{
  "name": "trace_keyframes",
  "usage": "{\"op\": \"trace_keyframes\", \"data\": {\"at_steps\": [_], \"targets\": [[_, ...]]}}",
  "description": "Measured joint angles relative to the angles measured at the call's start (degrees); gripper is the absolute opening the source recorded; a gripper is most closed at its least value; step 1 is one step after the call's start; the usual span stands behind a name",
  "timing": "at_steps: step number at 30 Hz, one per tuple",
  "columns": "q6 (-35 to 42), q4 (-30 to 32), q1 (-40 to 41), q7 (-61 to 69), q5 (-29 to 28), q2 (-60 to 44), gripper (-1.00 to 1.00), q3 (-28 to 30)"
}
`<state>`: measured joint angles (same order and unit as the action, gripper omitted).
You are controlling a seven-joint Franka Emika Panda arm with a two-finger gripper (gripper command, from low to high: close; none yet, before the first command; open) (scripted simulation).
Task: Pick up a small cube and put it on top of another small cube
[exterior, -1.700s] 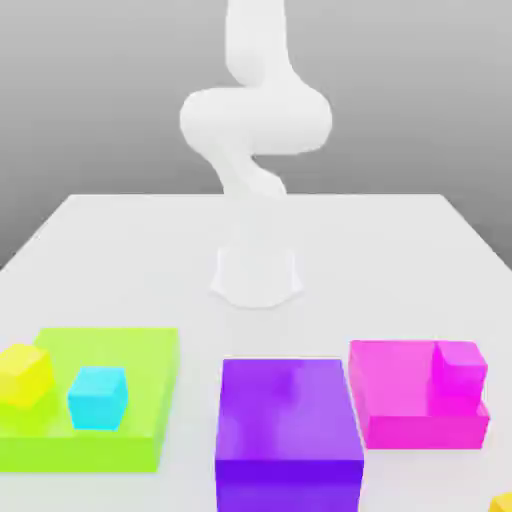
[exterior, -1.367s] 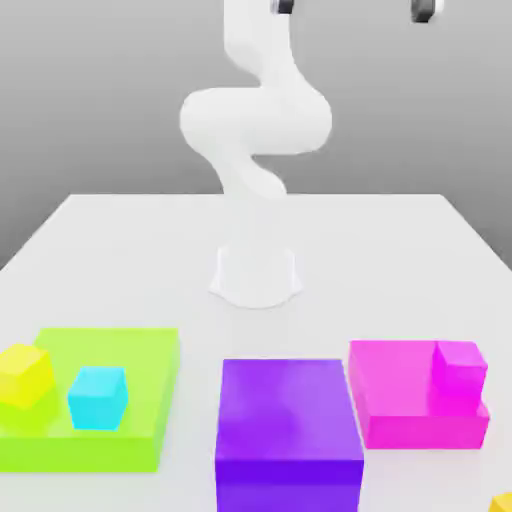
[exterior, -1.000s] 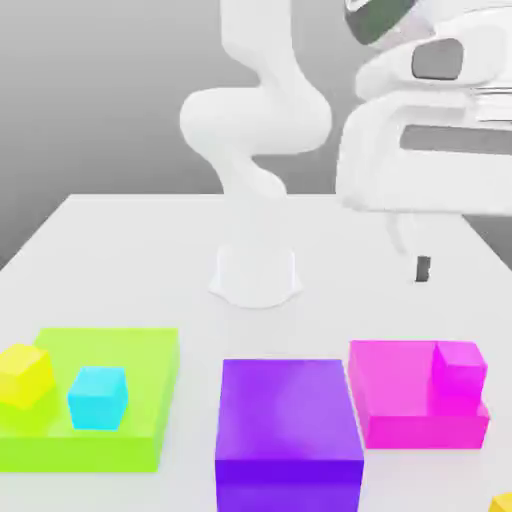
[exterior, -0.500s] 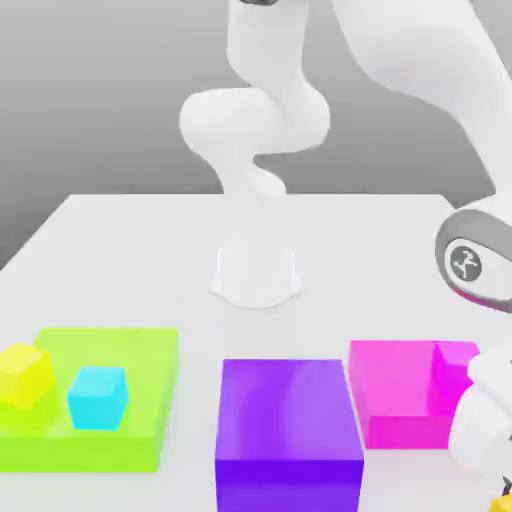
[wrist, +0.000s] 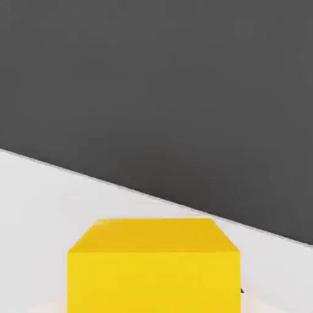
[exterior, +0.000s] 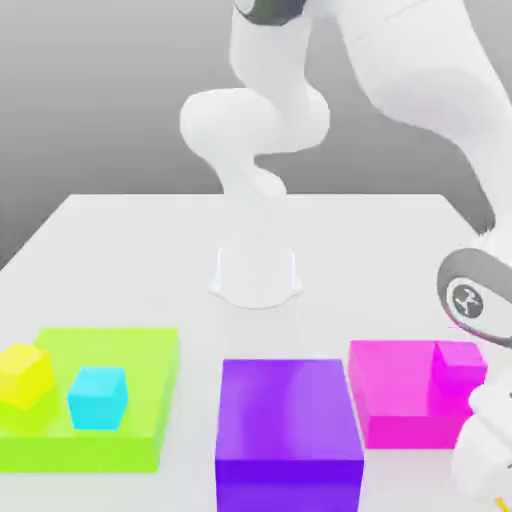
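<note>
The tool is closing tight, probably gripping the yellow cube [wrist: 153,266] sitting directly below it on the worktop [wrist: 36,202], so the pick is under way, with a lift coming next.

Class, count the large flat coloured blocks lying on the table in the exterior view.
3: the green block at the exterior view's left, the purple block in the middle, the pink block at right. The arm may hide others.

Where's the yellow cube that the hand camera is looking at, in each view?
Hand view: the yellow cube is close up, resting on the white table, with the dark backdrop behind it.
Exterior view: hidden behind the arm's wrist at the lower right corner.
Shared landmark: the white table.
</note>
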<state>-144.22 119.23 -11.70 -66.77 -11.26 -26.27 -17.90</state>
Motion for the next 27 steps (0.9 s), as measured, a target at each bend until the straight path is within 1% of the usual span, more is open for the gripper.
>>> {"op": "trace_keyframes", "data": {"at_steps": [8,14,18,23,24,27], "targets": [[2.6,12.1,0.4,-5.0,10.6,16.5,-1.00,-4.4],[4.0,21.4,-1.6,-11.2,15.5,27.7,-1.00,-5.9],[4.0,27.3,-2.0,-16.7,16.3,33.2,-1.00,-6.4],[-3.9,29.5,-1.3,-21.4,11.3,27.0,-1.00,-6.5],[-5.6,29.8,-1.2,-22.1,10.3,25.5,1.00,-6.6],[-5.6,29.8,-0.9,-22.1,10.3,25.5,1.00,-6.6]]}}
